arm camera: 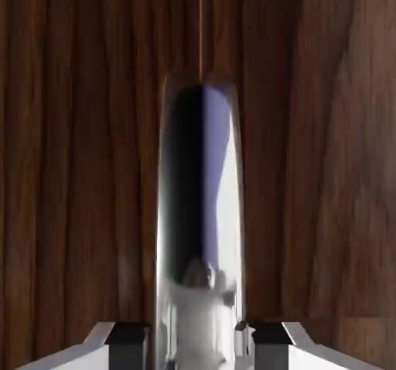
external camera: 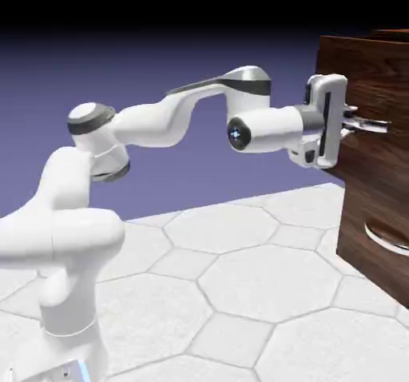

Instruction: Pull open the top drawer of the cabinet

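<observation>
No readable brand, label or writing. Gripper [external camera: 363, 122] clamped on the silver handle [arm camera: 199, 206] of the top drawer [external camera: 379, 81]; fingertips either side of the bar in the hand view. Top drawer directly in front of gripper, in upper part of cabinet [external camera: 351, 232], above lower drawer's handle [external camera: 387, 239]. Arm [external camera: 152, 125] reaches in from exterior view's left.

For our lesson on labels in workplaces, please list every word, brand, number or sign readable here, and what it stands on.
None can be read.
Small dark marks on the white robot arm's base: too small to read.
Dark brown wood-grain cabinet: no text visible.
</observation>
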